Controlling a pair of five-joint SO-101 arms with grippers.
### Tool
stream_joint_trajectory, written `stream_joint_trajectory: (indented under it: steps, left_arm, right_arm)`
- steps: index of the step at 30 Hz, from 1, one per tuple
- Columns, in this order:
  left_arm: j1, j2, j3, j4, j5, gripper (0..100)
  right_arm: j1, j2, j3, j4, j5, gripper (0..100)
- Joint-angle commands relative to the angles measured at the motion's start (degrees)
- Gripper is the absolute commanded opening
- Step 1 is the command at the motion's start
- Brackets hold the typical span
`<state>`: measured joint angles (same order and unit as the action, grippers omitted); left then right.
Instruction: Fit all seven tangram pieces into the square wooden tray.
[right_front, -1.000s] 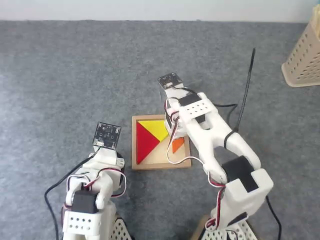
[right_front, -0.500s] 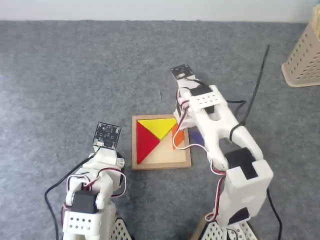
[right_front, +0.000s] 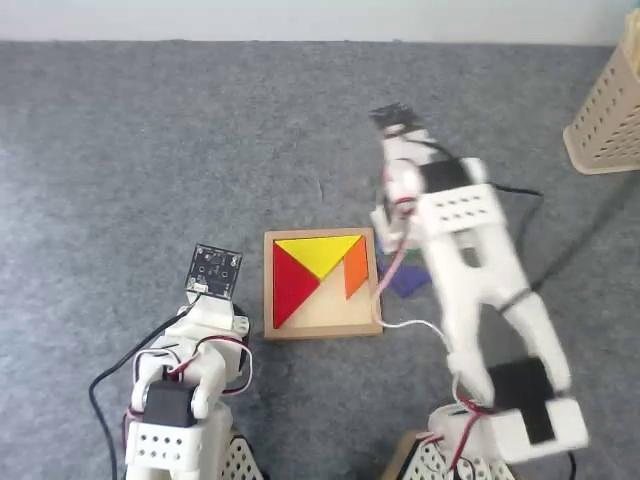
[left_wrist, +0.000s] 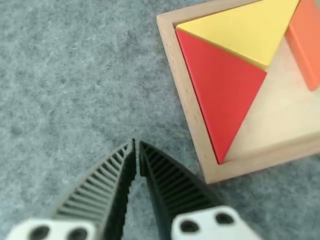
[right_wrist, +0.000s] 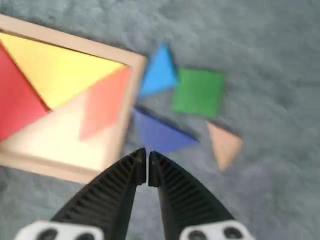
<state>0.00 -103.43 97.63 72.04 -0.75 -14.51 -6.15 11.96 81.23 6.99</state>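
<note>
A grey carpeted table (right_front: 150, 130) is carrying everything. The right arm (right_front: 480, 270) is stretching out over the ground just past the tray's right side. The left arm (right_front: 190, 380) is sitting folded near the tray's left front corner.

The square wooden tray (right_front: 322, 331) is lying flat between the arms. It is holding three pieces:
- The red triangle (right_front: 291, 283) is lying along its left wall.
- The yellow triangle (right_front: 320, 252) is lying along its far wall and meeting the red one on a diagonal.
- The orange parallelogram (right_front: 355, 269) is resting against the right wall and touching the yellow piece.

Four pieces are lying loose on the carpet just outside that right wall:
- a dark blue triangle (right_wrist: 159, 133)
- a green square (right_wrist: 199, 93)
- a light blue triangle (right_wrist: 159, 72) next to the rim
- a small tan triangle (right_wrist: 225, 145), lying farthest out

The right gripper (right_wrist: 147, 152) is hovering by the dark blue triangle, jaws pressed together and holding nothing. The left gripper (left_wrist: 136, 145) is pointing at bare carpet beside the tray's corner, likewise closed and empty
</note>
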Motion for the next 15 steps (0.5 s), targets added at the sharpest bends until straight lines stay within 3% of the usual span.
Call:
stream_joint_trajectory:
  steps: [1, 6, 10, 15]
  left_arm:
    - [-0.3, -1.2, -1.1, 0.4, 0.4, 1]
    - [-0.3, -1.2, -1.1, 0.4, 0.4, 1]
    - [-0.3, -1.2, -1.1, 0.4, 0.4, 1]
    - [-0.3, -1.2, -1.1, 0.4, 0.4, 1]
  right_arm:
    - [8.8, -3.5, 0.4, 2.4, 9.0, 4.4]
    - [14.0, 1.8, 7.8, -0.6, 22.9, 15.4]
    - [18.0, 5.8, 10.4, -10.9, 25.2, 15.6]
    - [18.3, 11.5, 8.5, -14.9, 27.2, 15.6]
